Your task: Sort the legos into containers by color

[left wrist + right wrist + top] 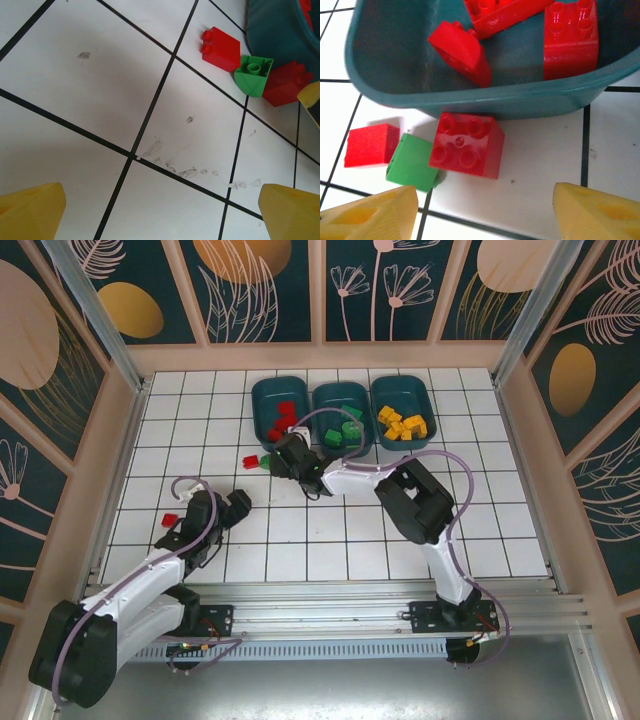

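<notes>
Hovering my right gripper (pixel 485 212) open and empty above the red lego (pixel 466 145) touching the container (pixel 470 102) wall at 6 o'clock, as that container evidently collects red.

blocked: four-stud red brick (pixel 467 145), green brick (pixel 412 162), small red brick (pixel 371 145) are bunched at teal tub wall (pixel 470 100) | free: bare tiles (pixel 540 150) are seen beside them

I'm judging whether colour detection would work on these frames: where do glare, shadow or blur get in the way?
Right wrist: white glare streaks on the red bricks in the tub; the yellow fingers are soft, out of focus. Left wrist: a broad soft shadow greys the tiles, yet the green brick is sharp. Top external: even light, colours distinct.
</notes>
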